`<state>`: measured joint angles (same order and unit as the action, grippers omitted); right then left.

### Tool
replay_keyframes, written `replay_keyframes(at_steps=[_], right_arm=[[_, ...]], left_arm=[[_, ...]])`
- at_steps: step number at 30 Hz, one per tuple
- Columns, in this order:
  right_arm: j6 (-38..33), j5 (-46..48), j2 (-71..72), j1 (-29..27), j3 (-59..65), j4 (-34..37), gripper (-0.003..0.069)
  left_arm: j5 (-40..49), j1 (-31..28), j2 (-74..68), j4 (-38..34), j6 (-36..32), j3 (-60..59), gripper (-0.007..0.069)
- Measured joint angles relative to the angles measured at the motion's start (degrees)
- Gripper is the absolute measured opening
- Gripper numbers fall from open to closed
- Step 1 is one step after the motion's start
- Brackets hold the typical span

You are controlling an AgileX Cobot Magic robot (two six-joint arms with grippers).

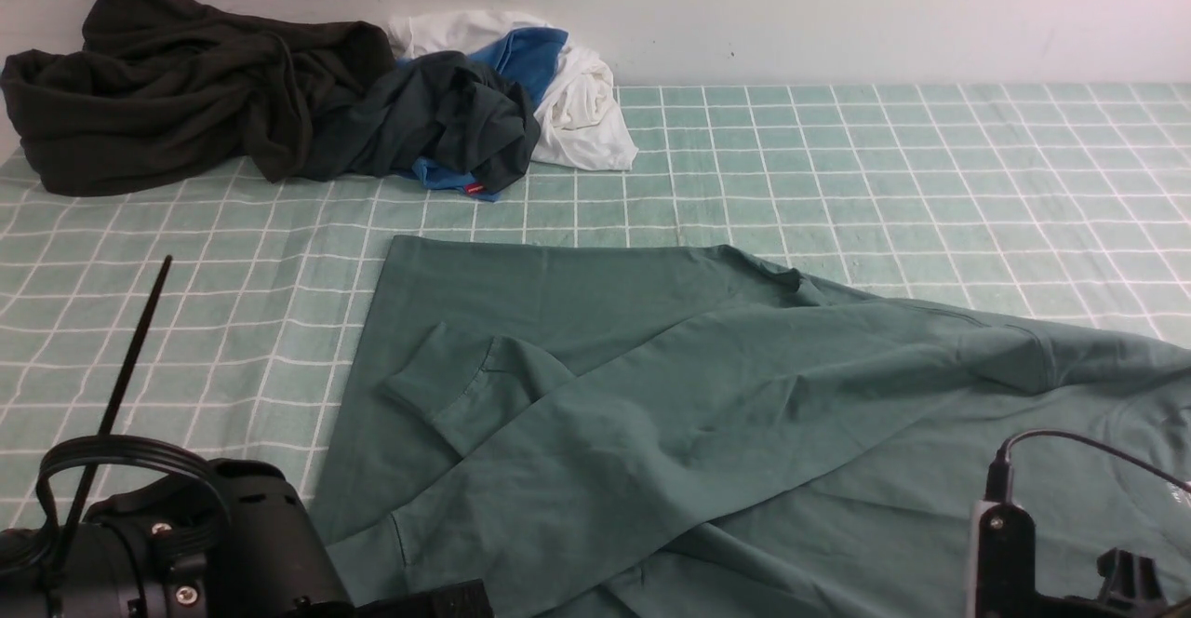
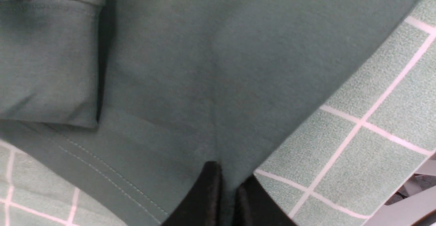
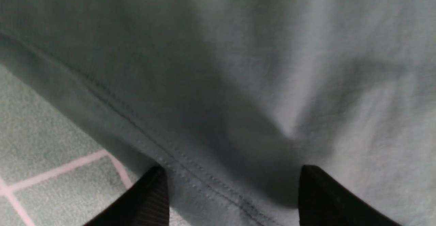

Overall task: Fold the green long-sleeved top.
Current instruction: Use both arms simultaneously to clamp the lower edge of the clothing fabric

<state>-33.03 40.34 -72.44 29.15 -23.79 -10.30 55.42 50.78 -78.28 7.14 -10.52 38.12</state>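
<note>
Across the lower centre and lower right of the front view, the green top (image 1: 651,395) lies spread on the worktop (image 1: 884,181), one sleeve (image 1: 484,385) laid over its body, the cuff (image 2: 47,59) near the hem (image 2: 102,158). Upper left: dark clothes (image 1: 186,97) and white and blue clothes (image 1: 577,97) in a heap, well apart from the work. The left pincer (image 2: 226,204) is narrow, closed on a nip of the top at the hem. The right pincer (image 3: 235,198) is wide, its tips standing either side of the side seam, nothing held. Step in hand, as judged: taking the near side at the hem corner and by the shoulder end for a fold away from the robot. To do it well, the right pincer should descend until it takes the full thickness of the near side but not the checked cover (image 3: 51,144) beneath, then close level with the left grip; uneven grips would skew the fold. Both arms should then rise together, near side taut between them, low enough that the sleeve is not dragged off the body
</note>
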Motion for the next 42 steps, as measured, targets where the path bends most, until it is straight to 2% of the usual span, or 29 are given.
replay_keyframes(at_steps=[5, 14, 21, 26, 38, 42], right_arm=[[-3.70, 2.25, -0.15, 0.00, 0.00, -0.73, 0.0421], [-5.89, -3.48, -0.82, 0.00, 0.00, -0.89, 0.0409], [-7.23, -2.57, -2.46, 0.00, -0.56, -0.63, 0.0399], [-11.13, -0.62, -2.24, 0.00, -0.56, -0.16, 0.0363], [-15.27, -0.20, -2.17, 0.00, -0.56, 3.95, 0.0346], [-16.22, -0.33, -2.26, 0.00, -0.56, 5.50, 0.0290]], left_arm=[[-0.04, 0.00, 0.00, 0.05, 0.00, 0.00, 0.0006], [-0.63, 0.00, 0.00, 0.15, -1.47, 0.00, 0.0006], [-0.63, 0.00, 0.00, 0.15, -1.53, 0.00, 0.0006], [-0.63, 0.00, 0.00, 0.15, -1.53, 0.00, 0.0006], [-0.95, 0.00, 0.00, 0.18, -2.53, 0.00, 0.0006], [-1.34, 0.00, 0.00, 0.18, -2.55, 0.00, 0.0006]])
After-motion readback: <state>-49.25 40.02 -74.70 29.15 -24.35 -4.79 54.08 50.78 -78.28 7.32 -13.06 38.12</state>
